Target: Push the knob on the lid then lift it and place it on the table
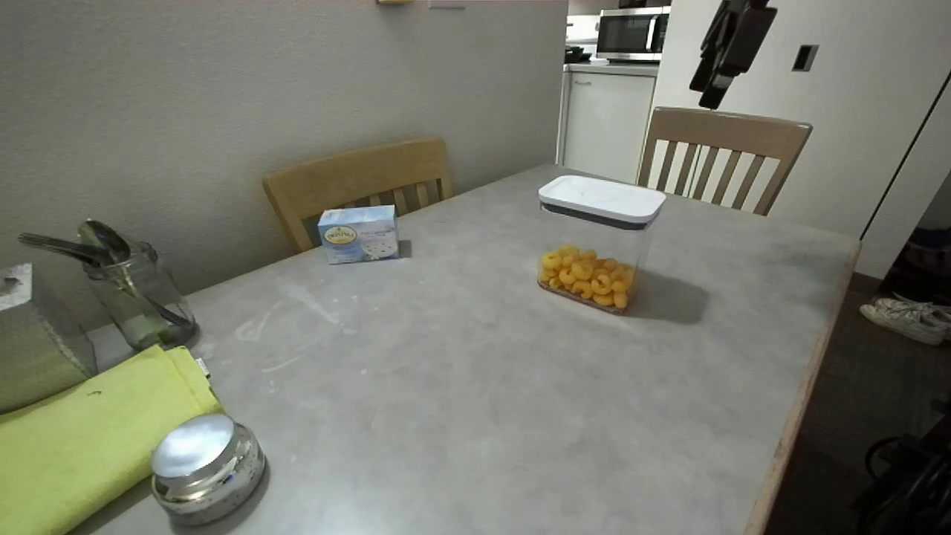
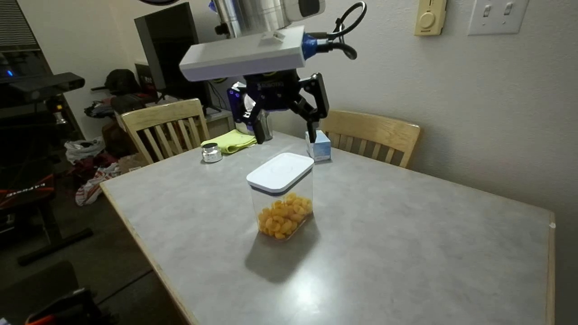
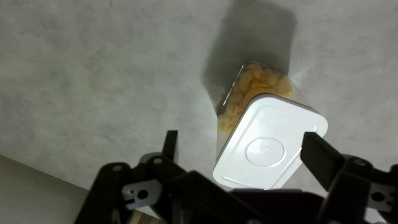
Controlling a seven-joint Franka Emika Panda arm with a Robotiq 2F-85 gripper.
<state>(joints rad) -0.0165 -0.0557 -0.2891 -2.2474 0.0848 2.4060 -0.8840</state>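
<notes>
At the far left of an exterior view, a pale box (image 1: 37,342) is standing just behind a folded lime-yellow cloth (image 1: 96,438); near it, a glass jar (image 1: 160,286) is holding metal utensils (image 1: 108,241); a small silver-topped jar (image 1: 204,464) is standing beside the cloth; farther right, a light-blue box (image 1: 360,234) is standing near the edge of the grey desk (image 1: 446,386), a wooden chair (image 1: 364,171) showing behind it; next, a clear container (image 1: 598,239) is standing upright on the desk, curled yellow pieces (image 1: 583,275) filling its lower part; the white lid (image 1: 600,198) is resting flat on top of it; beyond that, at the upper right, the jaws are hanging higher than the lid and well apart from it, another chair (image 1: 732,134) showing below them. In an exterior view, the arm (image 2: 257,16) is holding the jaws spread wide and pointing down, the lid lying below them; in the wrist view, going rightward, one jaw is hanging over the desk, then the lid is showing with the round knob (image 3: 265,152) at its centre, between the two jaws; the jaw at picture right is covering part of the lid's edge.
</notes>
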